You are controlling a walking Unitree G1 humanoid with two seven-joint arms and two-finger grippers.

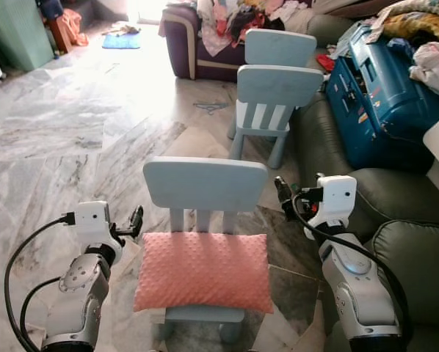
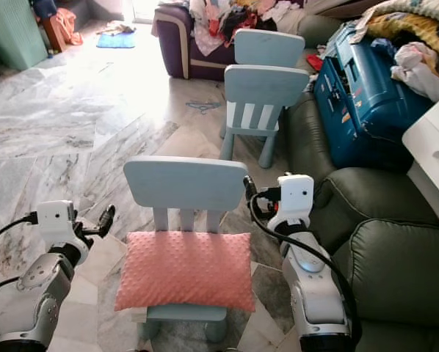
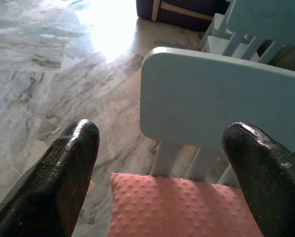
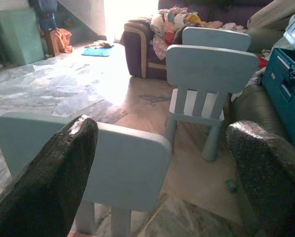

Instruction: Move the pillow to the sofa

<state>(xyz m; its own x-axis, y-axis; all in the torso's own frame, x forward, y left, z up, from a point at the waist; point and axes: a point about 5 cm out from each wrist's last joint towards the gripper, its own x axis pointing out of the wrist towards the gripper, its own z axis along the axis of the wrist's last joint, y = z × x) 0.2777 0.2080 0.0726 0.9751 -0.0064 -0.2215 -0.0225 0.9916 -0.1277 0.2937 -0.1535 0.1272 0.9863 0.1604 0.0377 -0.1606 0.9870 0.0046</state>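
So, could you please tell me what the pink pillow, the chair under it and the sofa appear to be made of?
The pillow looks like soft plush fabric: its surface is covered in small raised dots. The chair looks like moulded plastic, with a smooth, matte pale blue back and rounded corners. The sofa seems to be leather or a leather-like cover: dark green, smooth, with a faint sheen and puffy seams.

A dotted salmon-pink pillow lies on a pale blue chair beside the dark green sofa.

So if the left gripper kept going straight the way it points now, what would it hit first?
Probably the backrest of the nearest blue chair, which sits dead ahead between the open fingers of the left gripper. The pink pillow lies just below that line; depth is uncertain.
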